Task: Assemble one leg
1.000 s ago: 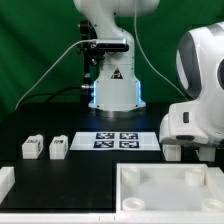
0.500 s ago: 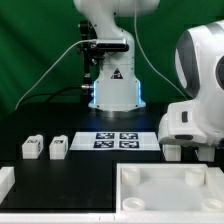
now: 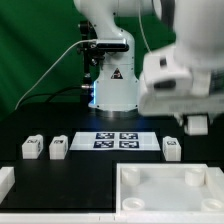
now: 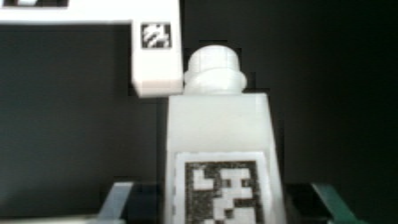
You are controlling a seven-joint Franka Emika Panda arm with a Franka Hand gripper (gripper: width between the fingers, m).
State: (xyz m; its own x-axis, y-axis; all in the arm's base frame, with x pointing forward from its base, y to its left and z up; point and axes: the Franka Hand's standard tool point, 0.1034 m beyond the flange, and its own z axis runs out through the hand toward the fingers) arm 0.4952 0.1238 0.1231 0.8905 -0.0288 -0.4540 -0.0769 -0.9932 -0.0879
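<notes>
The leg (image 4: 217, 120) is gripped in the closed pincer (image 4: 221, 198) and is held above the bench (image 3: 90, 170) at the exterior view's right; a second ago the pincer was seen lower, close to the bench.

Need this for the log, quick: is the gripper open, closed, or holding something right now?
Gripper: closed, holding the leg.
</notes>
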